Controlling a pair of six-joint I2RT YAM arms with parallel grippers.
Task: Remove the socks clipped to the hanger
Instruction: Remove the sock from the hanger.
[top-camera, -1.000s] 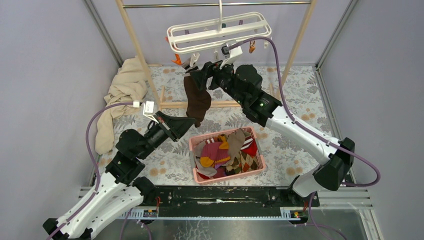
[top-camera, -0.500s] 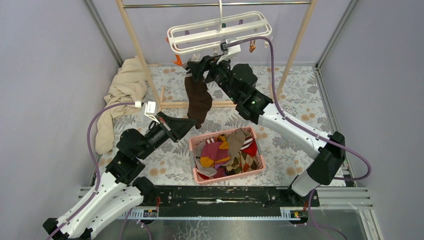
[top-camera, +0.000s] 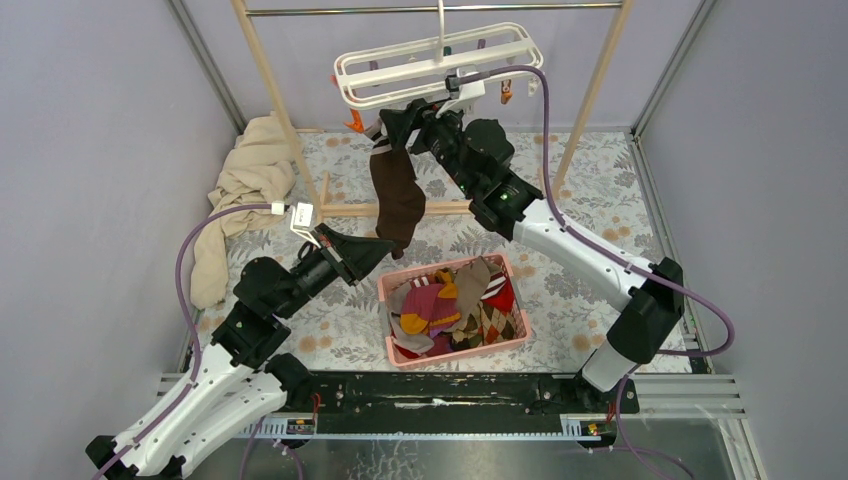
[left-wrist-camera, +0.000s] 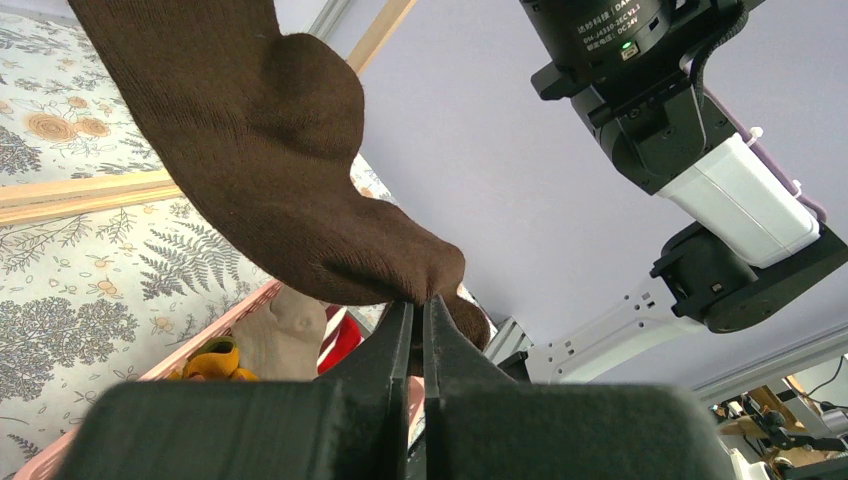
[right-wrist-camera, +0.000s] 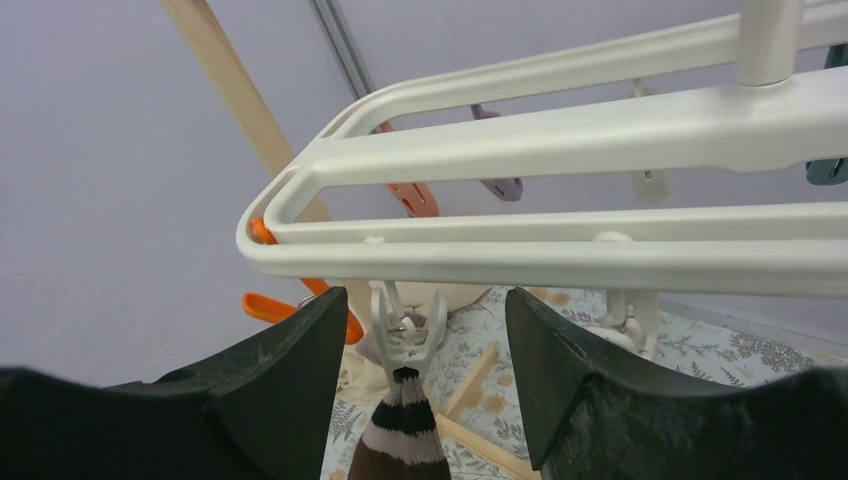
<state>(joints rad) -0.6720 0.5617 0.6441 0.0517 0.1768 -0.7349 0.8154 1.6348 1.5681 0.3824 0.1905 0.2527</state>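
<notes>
**Brown sock hangs from the hanger, its toe pinched by the left jaws**

The table (top-camera: 600, 170) has a cover with a flower pattern. A tall wooden frame (top-camera: 268, 90) stands at its far side. The right arm (top-camera: 560, 235) reaches far and high, up to the frame. The left arm (top-camera: 270, 290) reaches toward the middle of the table. A beige cloth (top-camera: 240, 190) lies crumpled at the far left, beside the left post of the frame.

The white hanger (top-camera: 400, 62) hangs from the top rail of the frame, above the table. Near the arms' bases, a pink basket (top-camera: 460, 353) stands on the table, with many mixed socks (top-camera: 450, 305) piled inside it.

One brown sock (top-camera: 397, 195) with a striped cuff slants down from the left end of the hanger, above the far side of the basket. The left jaws are closed on the toe of this sock, as the left wrist view shows.

The right jaws stand open just under the hanger. One jaw is on each side of the white clip (right-wrist-camera: 405, 335) that holds the cuff, and there is a gap between each jaw and the clip. An orange clip (right-wrist-camera: 290, 308) hangs just beside it, at the corner of the hanger.
</notes>
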